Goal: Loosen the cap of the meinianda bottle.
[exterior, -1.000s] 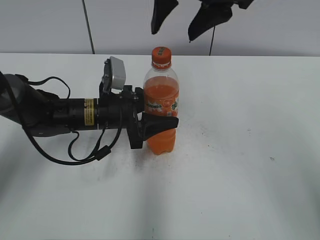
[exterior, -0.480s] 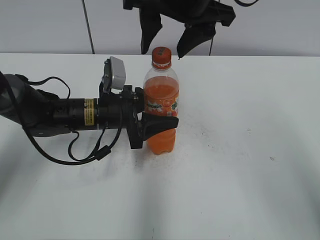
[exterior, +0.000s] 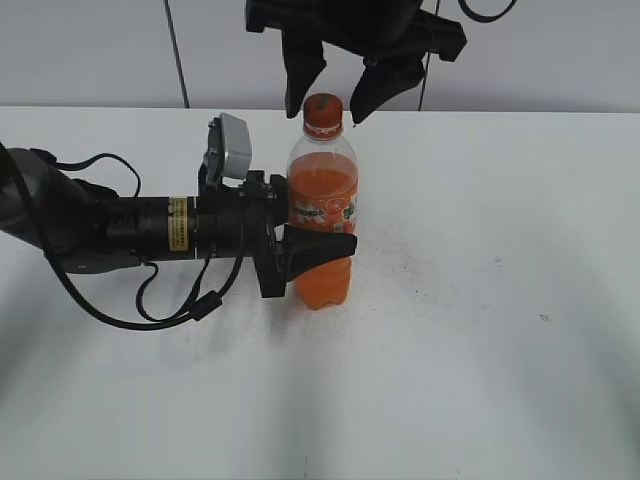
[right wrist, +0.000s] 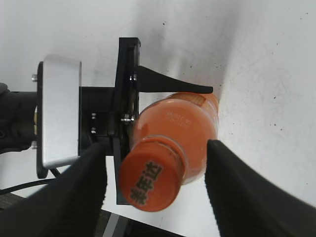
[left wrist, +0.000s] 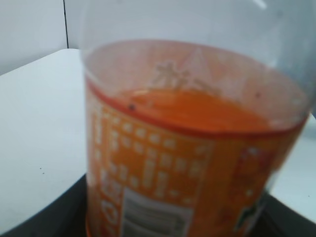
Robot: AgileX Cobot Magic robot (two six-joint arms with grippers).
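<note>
The meinianda bottle point(exterior: 322, 225) stands upright on the white table, mostly full of orange drink, with its orange cap point(exterior: 323, 111) on. My left gripper point(exterior: 318, 243) comes in from the left and is shut on the bottle's waist; the label point(left wrist: 168, 177) fills the left wrist view. My right gripper point(exterior: 328, 103) hangs from above, open, one finger on each side of the cap without touching it. In the right wrist view the cap point(right wrist: 152, 180) lies between the two dark fingers point(right wrist: 86, 185), with gaps on both sides.
The white table point(exterior: 480, 300) runs around the bottle. The left arm with its grey camera box point(exterior: 228, 150) and loose cables point(exterior: 170, 300) lies across the left half. A grey wall stands behind.
My right gripper has come down from above the bottle and now straddles the cap. The left gripper and the bottle have not moved.
</note>
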